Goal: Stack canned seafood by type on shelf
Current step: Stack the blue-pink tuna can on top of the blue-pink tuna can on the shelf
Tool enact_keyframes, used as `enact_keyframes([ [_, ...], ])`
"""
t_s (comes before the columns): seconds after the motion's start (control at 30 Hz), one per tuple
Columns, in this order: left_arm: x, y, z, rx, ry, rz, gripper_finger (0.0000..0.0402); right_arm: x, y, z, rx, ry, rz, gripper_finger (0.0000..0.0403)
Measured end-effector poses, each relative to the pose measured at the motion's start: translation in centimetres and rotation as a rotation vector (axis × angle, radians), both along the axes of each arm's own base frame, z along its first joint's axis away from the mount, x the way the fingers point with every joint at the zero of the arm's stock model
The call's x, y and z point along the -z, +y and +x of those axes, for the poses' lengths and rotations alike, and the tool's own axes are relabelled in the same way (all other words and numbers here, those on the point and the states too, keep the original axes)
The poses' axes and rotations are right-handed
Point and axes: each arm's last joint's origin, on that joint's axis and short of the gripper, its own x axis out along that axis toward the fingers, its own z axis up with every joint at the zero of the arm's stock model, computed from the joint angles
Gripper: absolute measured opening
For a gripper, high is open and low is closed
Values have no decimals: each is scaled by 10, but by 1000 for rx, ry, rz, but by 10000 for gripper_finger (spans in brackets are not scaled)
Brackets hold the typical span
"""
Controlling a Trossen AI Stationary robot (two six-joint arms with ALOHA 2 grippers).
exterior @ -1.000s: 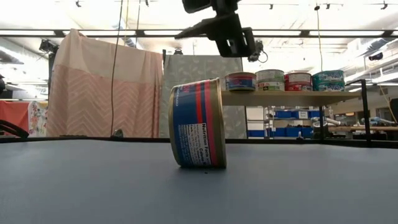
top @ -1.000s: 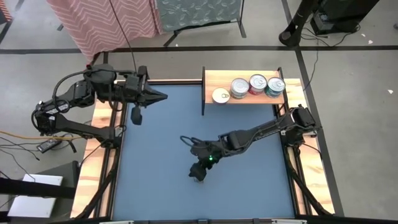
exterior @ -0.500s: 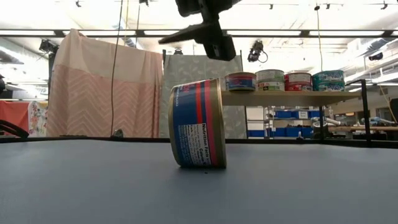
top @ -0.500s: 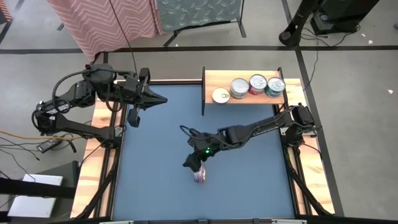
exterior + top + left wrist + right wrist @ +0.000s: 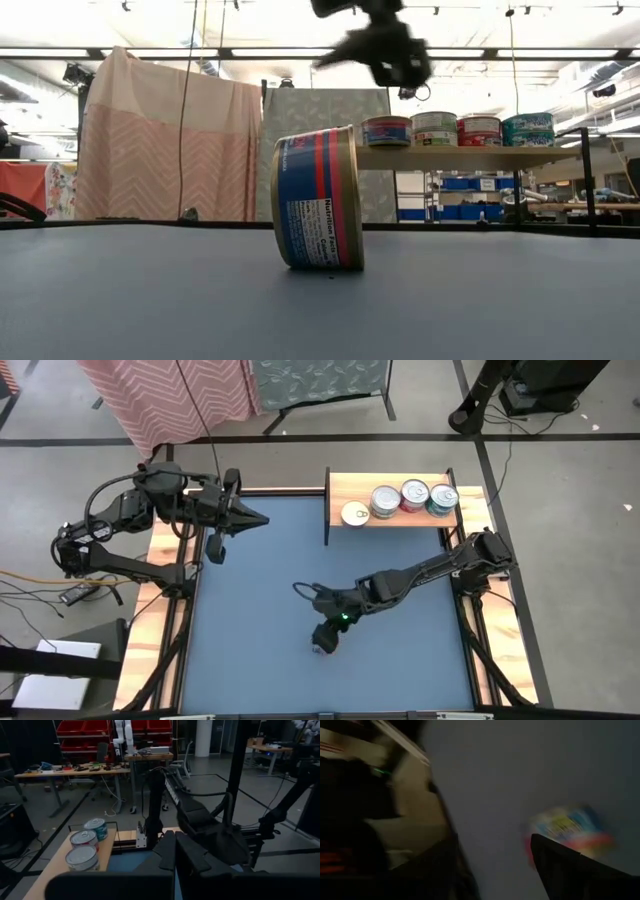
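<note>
One tin of canned seafood (image 5: 318, 198), with a blue and red label and a gold rim, stands on its curved side wall on the blue table. My right gripper (image 5: 324, 638) hovers open above it, covering most of the tin (image 5: 317, 651) in the high view. The right wrist view shows the tin (image 5: 570, 827) beyond my open right gripper (image 5: 495, 862). The light-wood shelf (image 5: 345, 488) at the table's far edge carries several tins (image 5: 385, 501) standing flat on it. My left gripper (image 5: 262, 517) is shut and held level and high at the far left, holding nothing.
The shelf's dark uprights (image 5: 327, 506) rise at its ends. Wooden side rails (image 5: 165, 610) border the blue table (image 5: 250, 620). Pink and grey cloths (image 5: 165, 150) hang beyond the table's far edge.
My right gripper swung a little toward the table's far left, uncovering the tin, then came back over it. The tin has stayed where it was. My left arm has kept still.
</note>
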Motion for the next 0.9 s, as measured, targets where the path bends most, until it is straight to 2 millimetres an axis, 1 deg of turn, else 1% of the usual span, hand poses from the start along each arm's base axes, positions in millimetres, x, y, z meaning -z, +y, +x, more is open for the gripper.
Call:
enact_keyframes([
  [0.1, 0, 0, 0, -4, 1, 4, 8, 5, 7, -10, -5, 77, -65, 262],
  [0.27, 1, 0, 0, -4, 14, 3, 8, 8, 17, -17, 16, 109, -122, 261],
  [0.37, 3, 0, 0, -4, 29, 1, 8, 11, 17, -20, 75, 149, -148, 261],
  [0.5, 3, 0, 0, -4, 31, 0, 8, 11, 17, -20, 151, 139, -185, 261],
  [0.63, 4, 0, 0, -2, 46, 3, 8, 11, 18, -21, 161, 142, -191, 260],
  [0.7, 10, -1, -2, 26, 104, 23, 8, 10, 18, -22, 156, 137, -196, 258],
  [0.77, 18, -2, -4, 65, 183, 47, 8, 3, 14, -24, 176, 117, -215, 253],
  [0.8, 23, -3, -4, 82, 224, 57, 8, -5, 9, -26, 202, 100, -237, 249],
  [0.83, 26, -4, -5, 93, 255, 70, 8, -15, 3, -28, 232, 76, -277, 245],
  [0.9, 33, -6, -3, 102, 286, 88, 8, -46, -10, -33, 304, -8, -380, 237],
])
